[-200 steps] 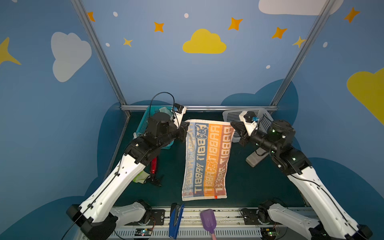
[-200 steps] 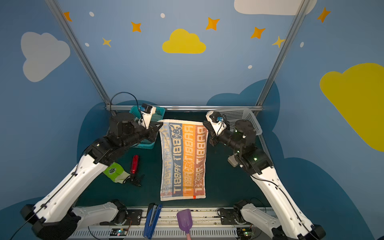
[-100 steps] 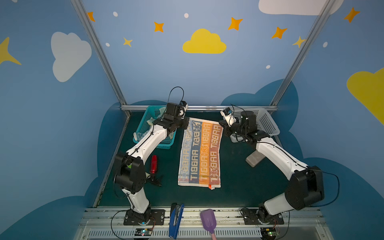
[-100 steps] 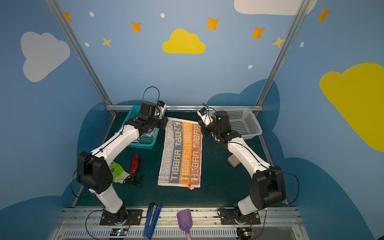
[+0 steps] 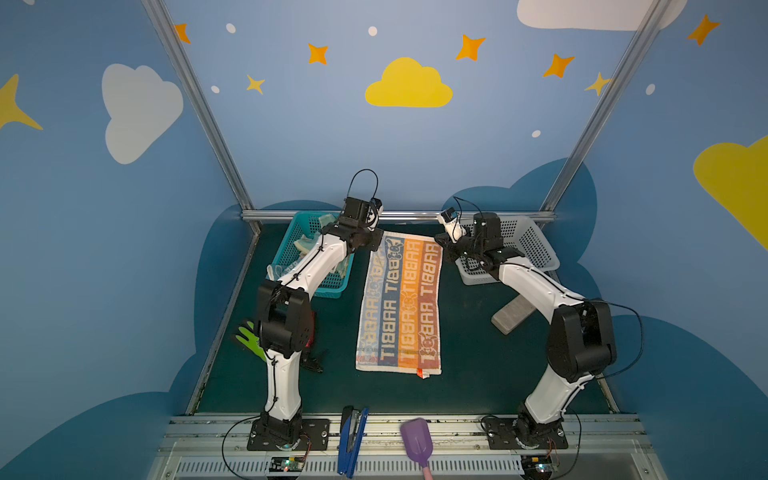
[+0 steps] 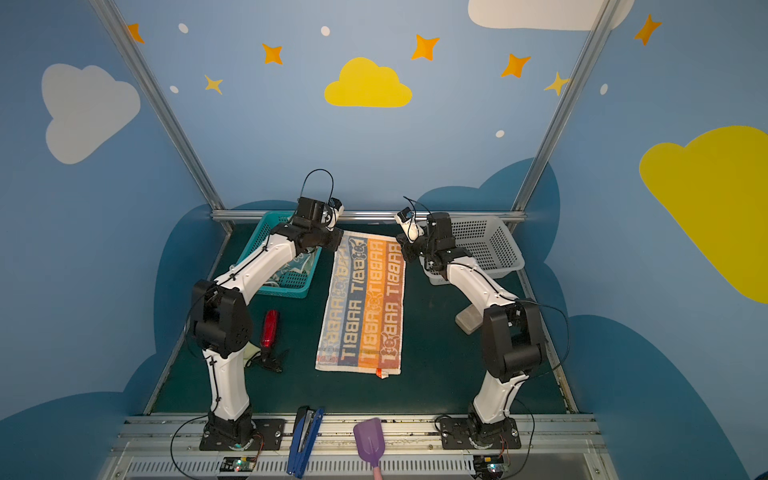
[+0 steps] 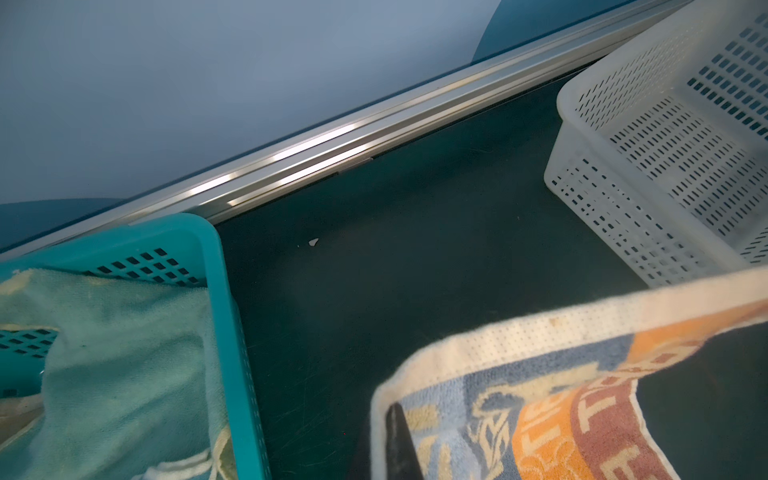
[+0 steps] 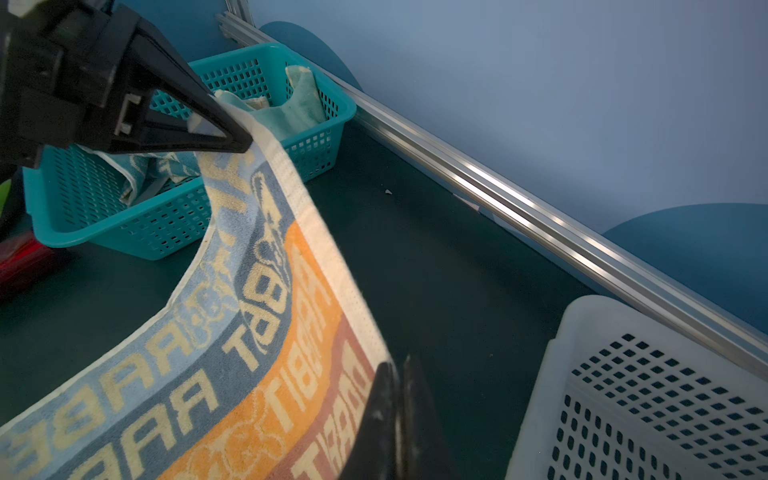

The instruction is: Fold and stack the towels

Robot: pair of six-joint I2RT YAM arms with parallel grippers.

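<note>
The striped towel (image 5: 401, 307) (image 6: 365, 303) with big RABBIT letters lies lengthwise on the dark table, its near end flat. Its far edge hangs a little above the table between both grippers. My left gripper (image 5: 376, 245) (image 6: 338, 245) (image 7: 388, 411) is shut on the far left corner. My right gripper (image 5: 440, 242) (image 6: 404, 246) (image 8: 397, 368) is shut on the far right corner. The right wrist view shows the towel (image 8: 270, 311) sagging between the two. A mint-green towel (image 7: 116, 353) (image 8: 305, 95) and a blue patterned one (image 8: 166, 166) sit in the teal basket (image 5: 328, 293) (image 6: 286, 291).
A white perforated basket (image 5: 528, 245) (image 6: 490, 245) (image 7: 665, 145) stands at the back right, a grey block (image 5: 513, 313) in front of it. A green glove (image 5: 249, 338) and a red tool (image 6: 270, 328) lie at the left. A blue stapler (image 5: 351, 440) and a purple scoop (image 5: 417, 436) rest on the front rail.
Both arms have carried the towel's held edge down and toward the back wall. The towel, hanging high a second ago, now lies with only its near end on the table.
</note>
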